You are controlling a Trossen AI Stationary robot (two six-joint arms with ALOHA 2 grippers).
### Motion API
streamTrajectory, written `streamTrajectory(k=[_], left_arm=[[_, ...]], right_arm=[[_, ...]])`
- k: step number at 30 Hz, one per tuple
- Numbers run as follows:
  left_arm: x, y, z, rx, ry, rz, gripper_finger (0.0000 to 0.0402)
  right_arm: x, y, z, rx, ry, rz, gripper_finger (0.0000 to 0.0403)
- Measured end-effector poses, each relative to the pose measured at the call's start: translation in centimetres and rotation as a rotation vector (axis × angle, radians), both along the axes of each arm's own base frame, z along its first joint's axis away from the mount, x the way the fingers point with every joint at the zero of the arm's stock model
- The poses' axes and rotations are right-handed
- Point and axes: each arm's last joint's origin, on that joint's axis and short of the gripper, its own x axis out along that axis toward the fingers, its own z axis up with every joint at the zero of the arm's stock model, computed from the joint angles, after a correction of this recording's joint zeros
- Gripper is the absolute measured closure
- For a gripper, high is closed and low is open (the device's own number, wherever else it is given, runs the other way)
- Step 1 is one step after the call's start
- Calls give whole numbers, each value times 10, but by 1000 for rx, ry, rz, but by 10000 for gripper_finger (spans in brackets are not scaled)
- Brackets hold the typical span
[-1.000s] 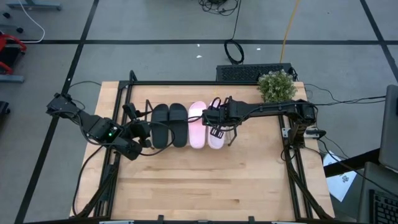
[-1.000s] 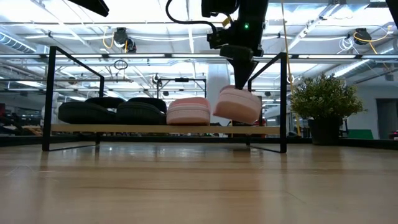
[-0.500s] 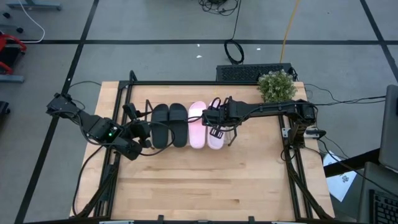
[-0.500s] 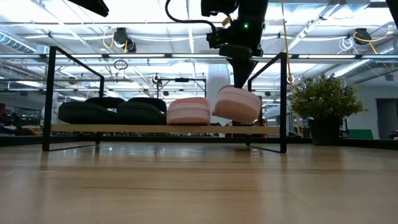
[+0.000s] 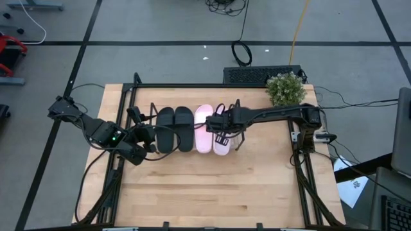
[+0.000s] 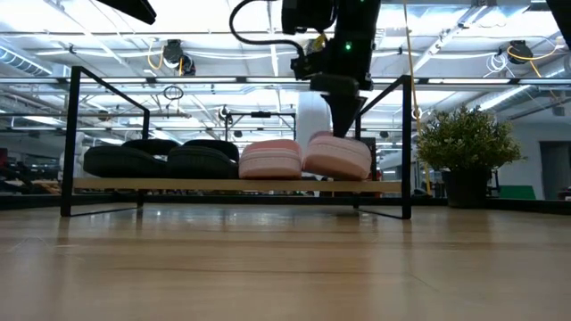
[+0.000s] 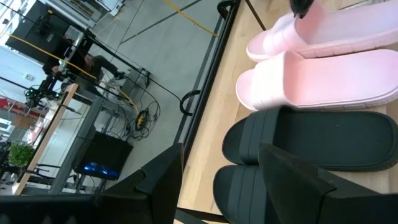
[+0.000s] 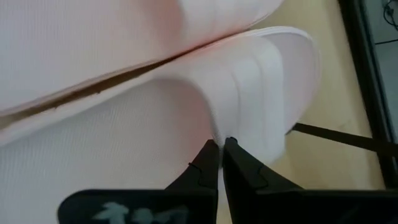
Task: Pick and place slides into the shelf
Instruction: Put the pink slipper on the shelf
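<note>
Right gripper [image 6: 343,134], pinched on the strap, is lowering the last pale pink slide sandal [image 6: 337,155], tilted, onto the wooden-board wire-frame shelf [image 6: 232,185] (left gripper [image 5: 146,136] idle, agape); release remains.

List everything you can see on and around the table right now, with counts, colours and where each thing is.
Matte black slide sandals: two, side by side at the shelf's left.
Pale pink slide sandals: two, right of the black pair; the outer one is in the right gripper's grip.
Low wooden shelf with black wire ends: one, across the table's far half.
Green potted plant: one, far right corner.
Left gripper: open, by the shelf's left end.
Right gripper: shut on the pink strap.
</note>
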Motion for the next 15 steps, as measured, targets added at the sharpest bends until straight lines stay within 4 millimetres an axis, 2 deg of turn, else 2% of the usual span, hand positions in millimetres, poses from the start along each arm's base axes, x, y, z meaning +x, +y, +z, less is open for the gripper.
streamTrajectory(k=[4, 15], left_arm=[[0, 0, 0, -1, 0, 0, 186], [0, 0, 0, -2, 1, 0, 186]], right_arm=[[4, 0, -9, 1, 29, 9, 403], [2, -1, -4, -5, 16, 11, 403]])
